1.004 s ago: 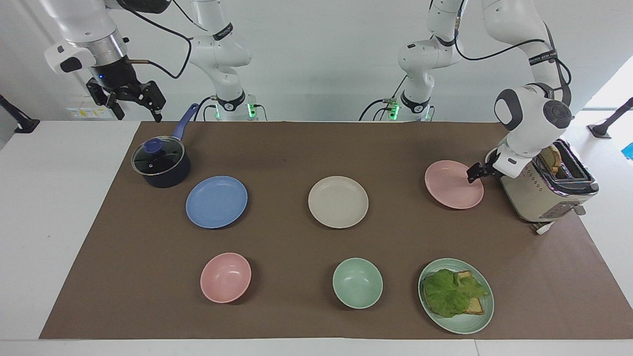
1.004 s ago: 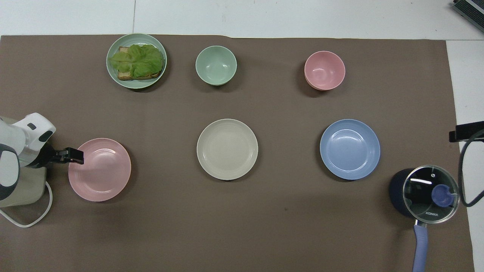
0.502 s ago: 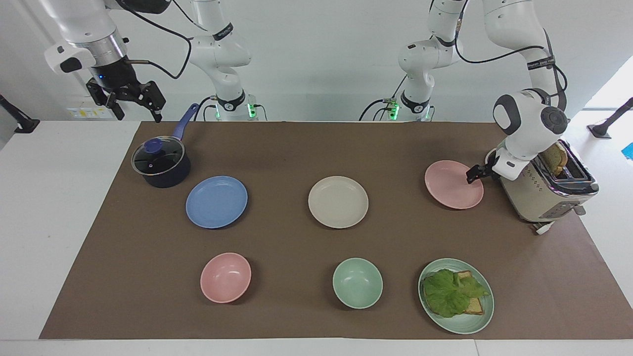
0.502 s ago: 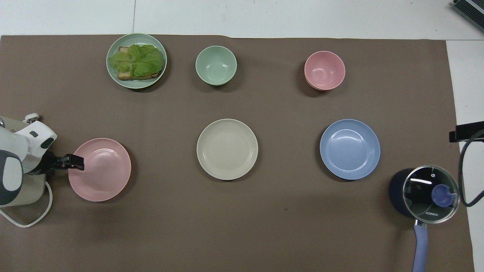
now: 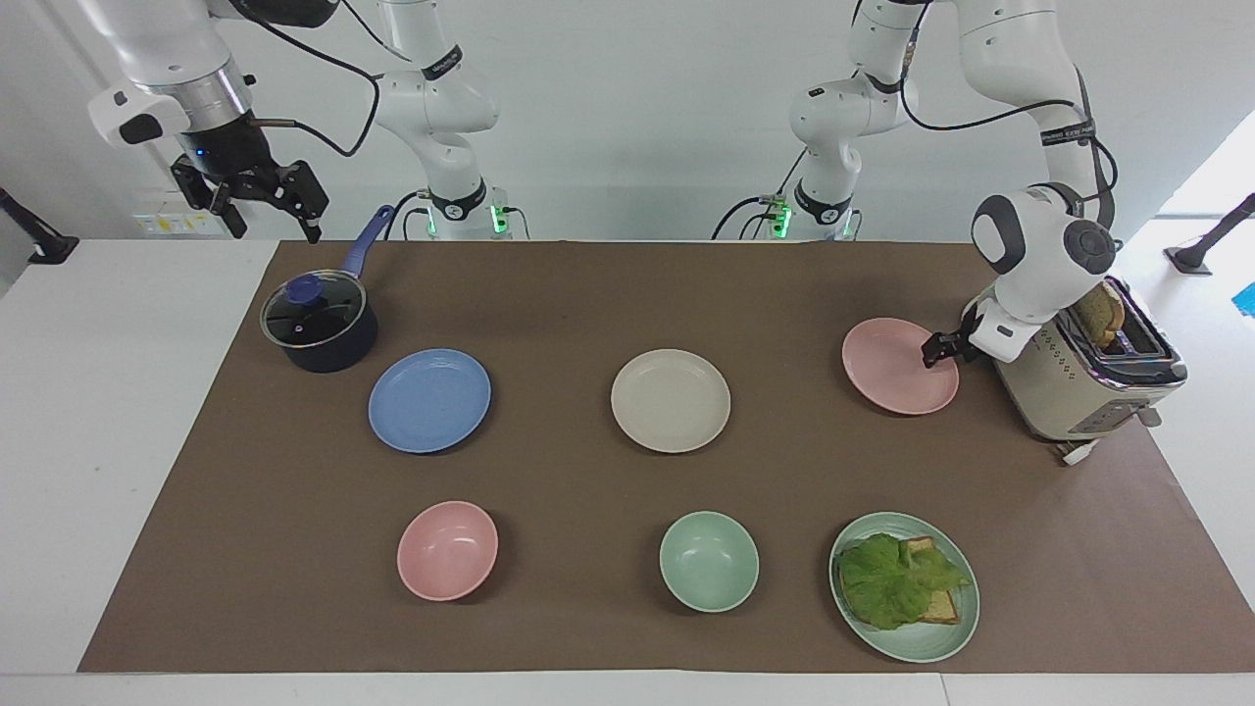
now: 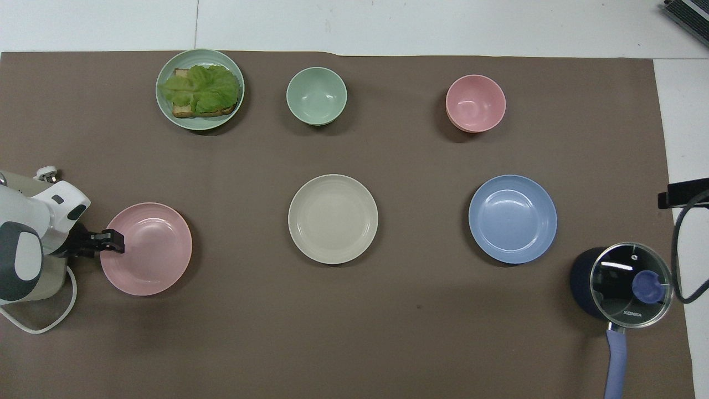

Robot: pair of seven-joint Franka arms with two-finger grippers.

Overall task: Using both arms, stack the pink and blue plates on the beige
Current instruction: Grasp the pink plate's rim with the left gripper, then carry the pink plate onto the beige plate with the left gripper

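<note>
Left claw (image 5: 936, 349) at the pink plate's (image 5: 894, 368) rim, near the tabletop's left-arm end.
Its grip could not be told. Beige plate (image 5: 671, 400) sat mid-tabletop as stacking base; blue plate (image 5: 429, 400) lay flat beside it. Right claw (image 5: 263, 201) waited open above the pot (image 5: 319, 324).

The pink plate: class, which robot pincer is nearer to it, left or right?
Left. The left pincer is at the pink plate, on its rim beside the toaster. The right pincer waits in the air near the saucepan.
</note>
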